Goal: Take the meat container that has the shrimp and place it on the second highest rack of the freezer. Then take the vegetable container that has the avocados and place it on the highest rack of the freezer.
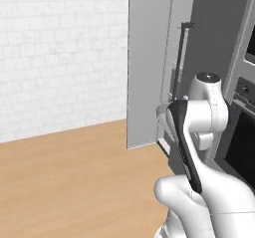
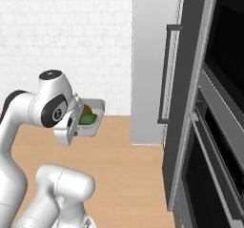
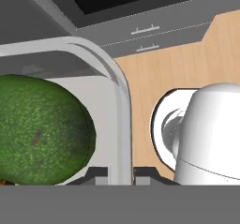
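My gripper (image 3: 121,174) is shut on the rim of the vegetable container (image 3: 118,85), a pale, clear-walled tray. A green avocado (image 3: 41,130) lies inside it, close to the camera. From the right base view, the container (image 2: 93,116) hangs out from the hand at the arm's upper end, with a green avocado (image 2: 87,120) and a brown one (image 2: 87,109) in it. The freezer (image 2: 152,65) stands ahead to the right, its dark bar handle (image 2: 165,74) upright; it is also in the left base view as the freezer (image 1: 148,62). The meat container, the shrimp and the racks are out of view.
A black-windowed oven (image 2: 224,46) fills the wall right of the freezer, with a second dark window (image 2: 209,184) below. A white brick wall (image 1: 60,53) stands behind the wooden floor (image 1: 74,182). The robot's own white base sits below the hand.
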You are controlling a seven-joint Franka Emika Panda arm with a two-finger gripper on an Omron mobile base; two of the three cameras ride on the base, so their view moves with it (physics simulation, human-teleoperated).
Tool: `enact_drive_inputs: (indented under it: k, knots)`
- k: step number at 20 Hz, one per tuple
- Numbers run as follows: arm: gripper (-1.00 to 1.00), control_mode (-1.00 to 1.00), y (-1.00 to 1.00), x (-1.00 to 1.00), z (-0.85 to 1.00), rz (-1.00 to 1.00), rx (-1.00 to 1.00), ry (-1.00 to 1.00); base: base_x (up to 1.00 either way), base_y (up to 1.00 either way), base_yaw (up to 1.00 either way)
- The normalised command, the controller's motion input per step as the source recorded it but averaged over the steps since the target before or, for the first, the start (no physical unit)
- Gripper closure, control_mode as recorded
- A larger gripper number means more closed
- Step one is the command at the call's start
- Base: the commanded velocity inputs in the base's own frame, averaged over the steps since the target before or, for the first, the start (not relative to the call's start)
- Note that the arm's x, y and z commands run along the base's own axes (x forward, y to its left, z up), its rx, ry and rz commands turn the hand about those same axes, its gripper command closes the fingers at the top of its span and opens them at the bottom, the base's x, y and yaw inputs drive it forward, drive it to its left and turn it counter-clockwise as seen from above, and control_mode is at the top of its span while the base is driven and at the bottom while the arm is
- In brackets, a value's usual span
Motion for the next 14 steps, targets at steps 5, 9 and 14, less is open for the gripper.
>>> enact_drive_inputs:
  k: [5, 9, 14]
  knots:
    - [1.0, 1.0, 0.0, 0.0, 0.0, 0.0, 0.0, 0.0, 1.0, 0.0, -0.05]
    - [1.0, 1.0, 0.0, 0.0, 0.0, 0.0, 0.0, 0.0, 0.93, 0.0, -0.21]
    - [1.0, 1.0, 0.0, 0.0, 0.0, 0.0, 0.0, 0.0, 0.74, 0.0, -0.39]
